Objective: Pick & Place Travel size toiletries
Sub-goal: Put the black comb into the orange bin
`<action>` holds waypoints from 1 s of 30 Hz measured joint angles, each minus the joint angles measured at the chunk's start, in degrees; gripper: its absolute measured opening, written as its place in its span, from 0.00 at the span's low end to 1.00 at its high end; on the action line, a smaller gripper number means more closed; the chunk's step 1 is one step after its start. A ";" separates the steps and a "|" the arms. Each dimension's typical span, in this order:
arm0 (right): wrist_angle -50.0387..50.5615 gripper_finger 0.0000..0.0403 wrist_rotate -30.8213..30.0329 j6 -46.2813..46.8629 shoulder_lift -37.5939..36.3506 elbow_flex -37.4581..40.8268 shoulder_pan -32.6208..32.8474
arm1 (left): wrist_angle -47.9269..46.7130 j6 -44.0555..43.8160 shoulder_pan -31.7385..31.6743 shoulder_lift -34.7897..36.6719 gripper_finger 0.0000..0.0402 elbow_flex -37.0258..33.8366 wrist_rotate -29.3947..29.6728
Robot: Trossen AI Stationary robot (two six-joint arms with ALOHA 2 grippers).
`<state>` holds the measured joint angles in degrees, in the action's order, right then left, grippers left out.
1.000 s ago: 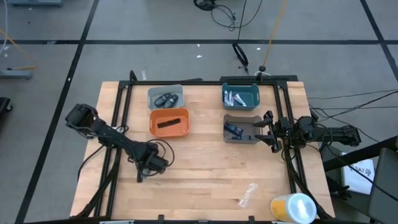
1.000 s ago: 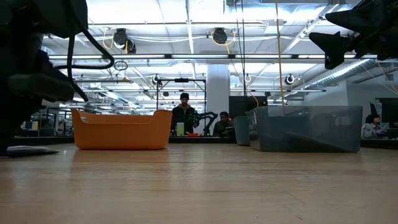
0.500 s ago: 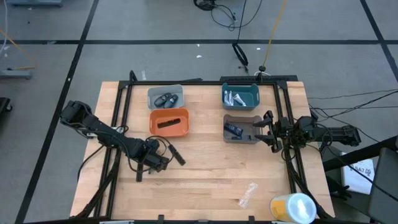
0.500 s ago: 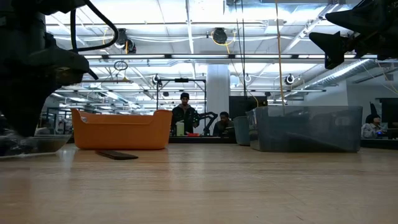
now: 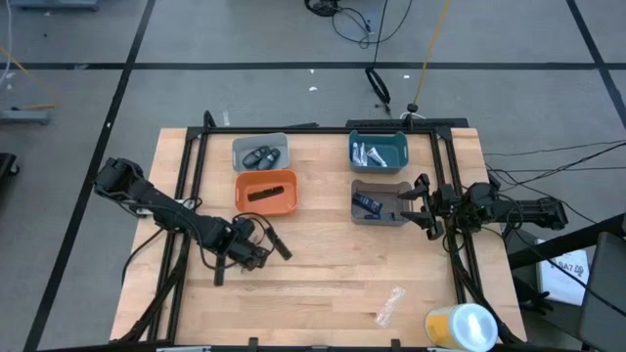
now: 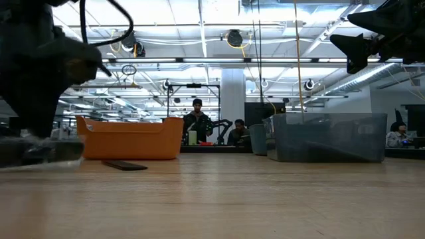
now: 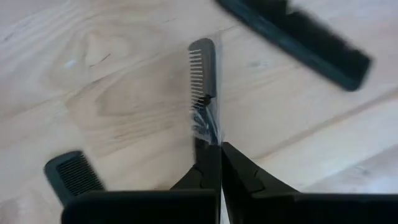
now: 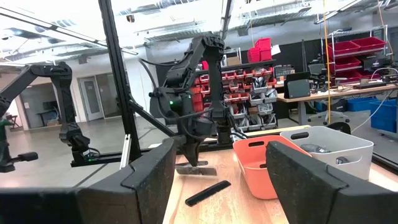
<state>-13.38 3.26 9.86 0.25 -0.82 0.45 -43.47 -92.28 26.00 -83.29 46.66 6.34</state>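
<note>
My left gripper [image 5: 252, 254] [image 7: 219, 149] hovers low over the table's near left part, shut on a thin grey comb [image 7: 202, 68] in clear wrap. A black comb [image 5: 279, 244] [image 7: 292, 34] [image 6: 125, 165] lies flat on the wood just right of it, and another comb's end [image 7: 71, 175] shows beside the fingers. The grey bin [image 5: 260, 154] holds dark oval pieces, the orange bin [image 5: 266, 192] a black stick, the teal bin [image 5: 379, 152] silvery tubes, and the dark grey bin [image 5: 380, 202] a dark blue tube. My right gripper [image 5: 416, 203] [image 8: 221, 165] waits open at that bin's right side. My left gripper pinches the grey comb by its wrapped end [image 7: 205, 127], between the tips of its two fingers [image 7: 239, 171]. The fingers lie along the comb, whose toothed end points away from them. It sits close over the wood; whether it is lifted clear I cannot tell.
A clear crinkled wrapper [image 5: 390, 305] and a big yellow-and-white cylinder [image 5: 462, 326] lie near the table's near right corner. Black frame rails [image 5: 186, 196] run along both table sides. Bare wood [image 5: 323, 264] stretches between the bins and the near edge.
My left arm has swung a little, and its gripper has moved slightly up and toward the far edge. The black comb, hidden under the gripper a second ago, now lies in the open on the table beside it. The right arm has kept still.
</note>
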 joint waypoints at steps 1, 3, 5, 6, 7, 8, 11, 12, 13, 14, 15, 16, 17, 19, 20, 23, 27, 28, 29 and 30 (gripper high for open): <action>-0.01 0.59 0.01 -0.01 -0.01 0.02 0.00 | -0.09 0.78 0.00 0.00 0.00 0.67 0.50; 0.00 0.59 0.01 0.00 0.00 0.01 0.00 | -0.15 2.85 0.00 0.00 0.00 2.24 1.89; -0.01 0.59 0.01 0.00 -0.01 0.00 0.00 | -0.53 5.07 0.00 0.00 0.00 4.21 3.60; -0.01 0.59 0.01 0.00 0.00 0.01 0.00 | -1.06 6.34 0.00 0.00 0.00 5.26 4.44; 0.01 0.59 0.01 -0.01 0.00 0.00 0.00 | -2.14 7.58 0.00 0.00 0.00 6.52 5.29; 0.01 0.59 0.01 0.01 0.00 0.02 0.00 | -3.57 8.78 0.00 0.00 0.00 7.95 6.32; 0.01 0.59 0.01 0.01 0.00 0.01 0.00 | -8.37 11.99 -0.31 0.04 0.00 12.25 9.20; 0.01 0.59 0.01 0.01 -0.01 0.01 0.00 | -10.19 12.84 -0.57 0.04 0.00 13.70 9.98; -0.01 0.59 0.01 0.01 0.00 0.01 0.00 | -12.09 13.74 -0.94 0.04 0.00 15.26 10.89; 0.01 0.59 0.01 0.01 0.00 0.02 0.00 | -14.01 14.82 -1.33 0.04 0.00 16.82 11.81; 0.01 0.59 0.01 0.01 0.00 0.02 0.00 | -16.05 16.18 -1.83 0.04 0.00 18.48 12.73; -0.01 0.59 0.01 0.01 -0.02 0.00 0.00 | -17.97 17.76 -2.34 0.04 0.00 20.18 13.60; 0.01 0.59 0.01 0.01 0.00 0.02 0.00 | -19.88 19.39 -2.92 0.04 0.00 21.78 14.36; 0.01 0.59 0.01 0.01 0.00 0.00 0.00 | -22.76 23.03 -4.48 0.07 0.00 24.54 15.61; 0.01 0.59 0.01 0.01 0.00 0.00 0.00 | -23.84 25.02 -5.47 0.09 0.00 25.78 16.13; 0.01 0.59 0.01 0.01 -0.01 0.01 0.00 | -25.80 31.93 -9.03 0.09 0.00 28.22 16.42; 0.01 0.59 0.01 0.00 0.00 0.00 0.00 | -26.14 45.44 -14.14 0.10 0.00 28.71 16.76; 0.01 0.59 0.01 0.00 0.00 0.02 0.00 | -26.29 49.37 -15.37 0.09 0.00 28.71 16.79; 0.01 0.59 0.01 -0.01 0.00 0.02 0.00 | -26.27 53.37 -16.49 0.09 0.00 28.73 16.80; 0.03 0.59 0.00 -0.01 -0.01 0.01 0.01 | -26.09 57.11 -17.57 0.09 0.00 28.71 16.84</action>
<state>-13.34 3.26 9.85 0.24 -0.81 0.46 -69.55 -35.18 8.43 -83.20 75.37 23.17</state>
